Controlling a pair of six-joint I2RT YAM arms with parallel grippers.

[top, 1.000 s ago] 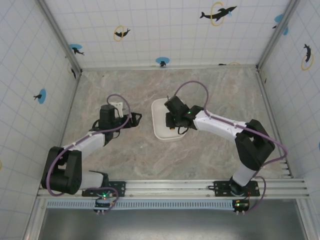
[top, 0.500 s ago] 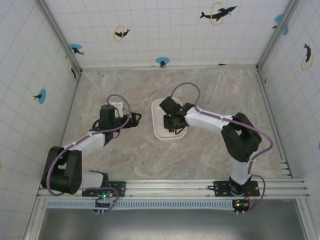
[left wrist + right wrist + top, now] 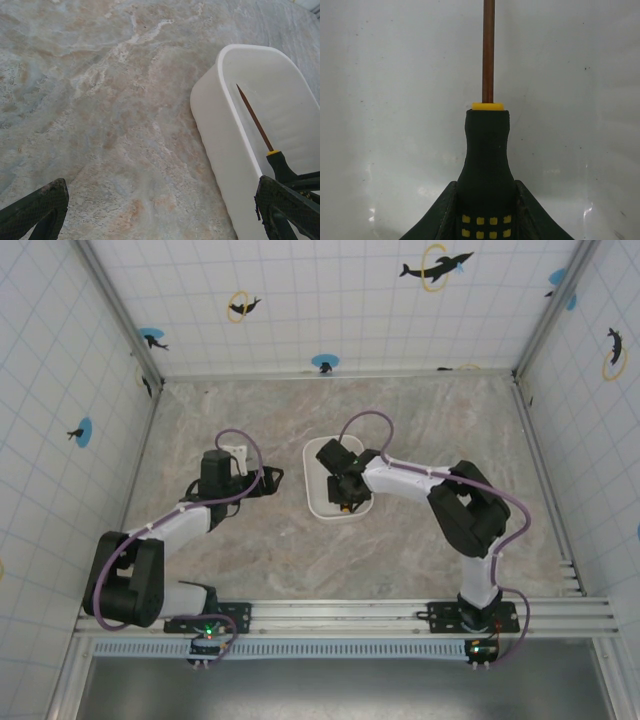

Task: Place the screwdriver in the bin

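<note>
The screwdriver (image 3: 487, 150) has a black handle with yellow squares, a yellow collar and a thin brown shaft. My right gripper (image 3: 487, 212) is shut on the handle, both fingers pressed against its sides. It holds the tool inside the white bin (image 3: 395, 100), shaft pointing along the floor. In the left wrist view the shaft of the screwdriver (image 3: 255, 120) slants over the inside of the bin (image 3: 225, 140). From above, the right gripper (image 3: 343, 492) sits over the bin (image 3: 316, 498). My left gripper (image 3: 272, 480) hovers open above the table left of the bin, holding nothing.
The marble table top (image 3: 400, 410) is walled by tiled panels with dolphin stickers at the back and sides. The right arm's elbow (image 3: 462, 502) is folded close to the bin's right side. A purple cable (image 3: 365, 420) loops above the bin.
The right arm has folded its elbow leftward and its gripper has moved down into the bin with the screwdriver. The left arm has stayed put.
</note>
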